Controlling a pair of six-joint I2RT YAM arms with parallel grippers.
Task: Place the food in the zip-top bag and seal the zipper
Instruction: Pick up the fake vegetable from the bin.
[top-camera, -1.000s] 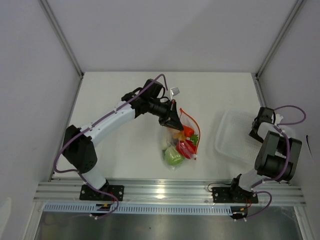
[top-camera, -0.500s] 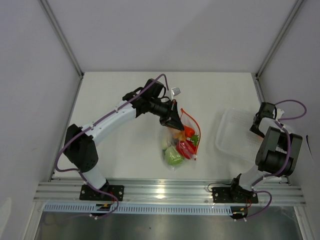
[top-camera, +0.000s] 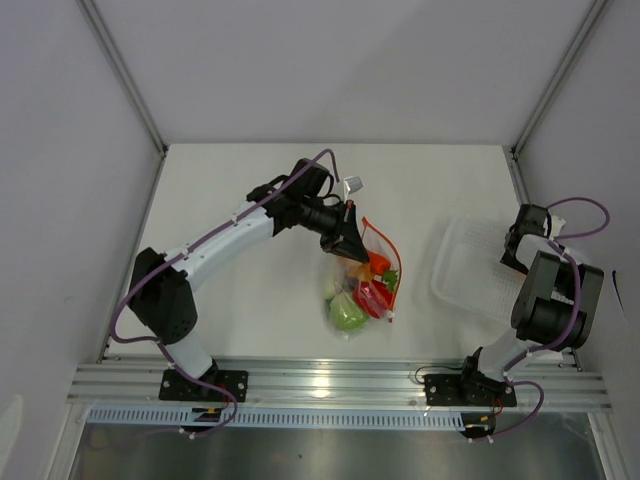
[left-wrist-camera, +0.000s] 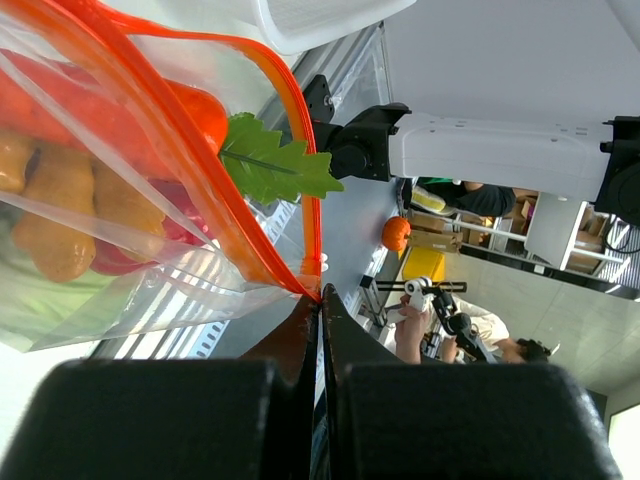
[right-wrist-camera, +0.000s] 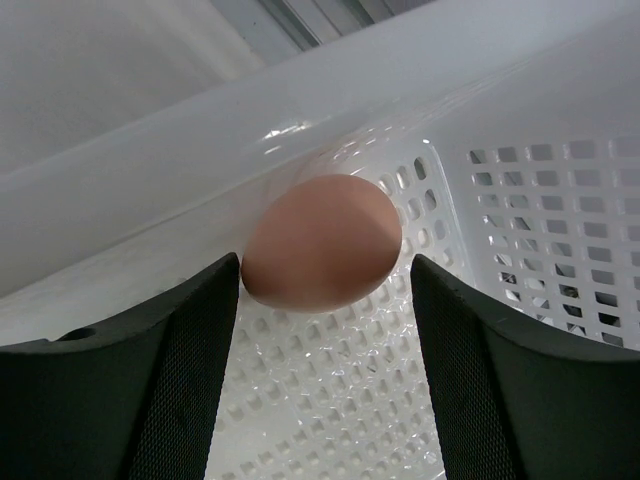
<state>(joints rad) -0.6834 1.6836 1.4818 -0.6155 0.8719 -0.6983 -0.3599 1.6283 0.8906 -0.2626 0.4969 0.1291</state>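
My left end effector (left-wrist-camera: 320, 300) is pressed together on one end of the zipper (top-camera: 382, 240), pinching the strip where its two halves meet. I hold that corner lifted so the zip-top bag (top-camera: 360, 285) hangs with its mouth up and gaping. The bag's lower part seems to rest on the bench (top-camera: 250, 300). That way the food inside sits low in the bag instead of spilling: the green round fruit (top-camera: 347, 315) at the bottom, the red pepper (top-camera: 372, 297) above it, and the orange-yellow lumpy piece (left-wrist-camera: 60, 210) against the clear wall.

My right end effector (right-wrist-camera: 325, 265) is well apart from the bag, down inside the white basket (right-wrist-camera: 540, 200). Its fingers are spread to either side of the pink one (right-wrist-camera: 322, 240), which lies against the basket's wall. I see a gap on each side, so I judge it is not gripped yet. The zipper is unsealed, which suits me, since this last piece has to go in first.
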